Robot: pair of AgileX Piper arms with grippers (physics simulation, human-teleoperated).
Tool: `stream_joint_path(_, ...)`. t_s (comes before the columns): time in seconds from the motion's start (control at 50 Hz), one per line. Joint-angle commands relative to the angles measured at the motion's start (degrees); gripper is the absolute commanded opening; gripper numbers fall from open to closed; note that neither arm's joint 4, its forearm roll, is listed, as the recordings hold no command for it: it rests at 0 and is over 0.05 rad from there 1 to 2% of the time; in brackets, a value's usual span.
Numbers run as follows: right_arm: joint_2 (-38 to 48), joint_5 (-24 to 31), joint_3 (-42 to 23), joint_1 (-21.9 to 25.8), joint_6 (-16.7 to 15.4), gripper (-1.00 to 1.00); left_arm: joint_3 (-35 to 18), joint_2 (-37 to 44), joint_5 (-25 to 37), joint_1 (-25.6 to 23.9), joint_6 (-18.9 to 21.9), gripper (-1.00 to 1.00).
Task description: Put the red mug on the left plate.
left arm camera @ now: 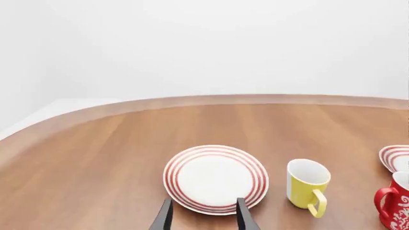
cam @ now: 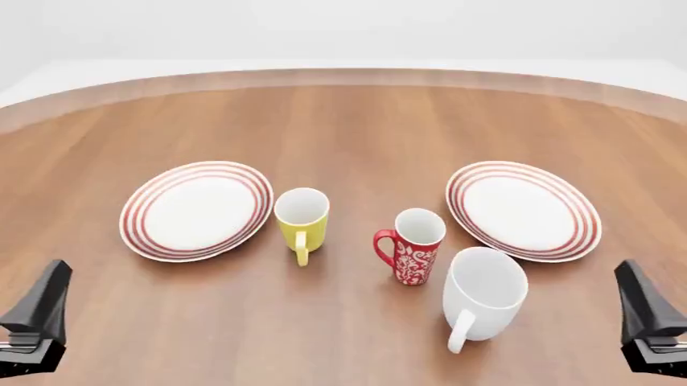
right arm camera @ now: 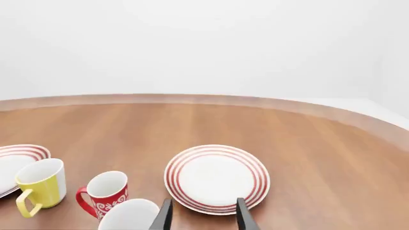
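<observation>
We see the red mug (cam: 411, 245) upright on the desk (cam: 355, 129) between the yellow mug (cam: 302, 219) and white mug (cam: 483, 293), well apart from the left plate (cam: 196, 210), with both grippers' jaws released, grasping nothing.

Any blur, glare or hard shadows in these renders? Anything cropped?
Front view: sharp throughout, flat even light, only faint soft shadows under the red mug and the left plate, no glare. Left wrist view: equally sharp, red mug cut by the frame edge. Right wrist view: white mug cropped at the frame edge; table edge looks curved in all three.
</observation>
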Motion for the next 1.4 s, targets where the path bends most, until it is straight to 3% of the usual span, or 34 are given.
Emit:
stream_joint_path(0.02, 0.0, 0.3, -0.2, 0.0, -0.1, 1.00, -0.2, 0.1, -0.2, -0.3, 0.2, 1.00)
stream_joint_path(0.44, 0.2, 0.0, -0.5, 0.4, -0.7, 1.00, -0.9, -0.1, -0.9, -1.1, 1.8, 1.00)
stream_joint_path(0.68, 0.1, -0.2, -0.2, 0.8, -1.1, 1.00, -3.8, 0.2, 3.9, -2.9, 1.8, 1.00)
stream_joint_path(0.98, 0.3, -0.8, 0.0, 1.0, -1.4, 1.00, -8.2, 12.5, -3.0, -7.3, 3.3, 1.00)
stream_joint_path(1.4, -0.1, -0.5, -0.1, 1.1, -1.7, 1.00, -11.5, 30.1, -17.1, -16.2, 11.2, 1.00)
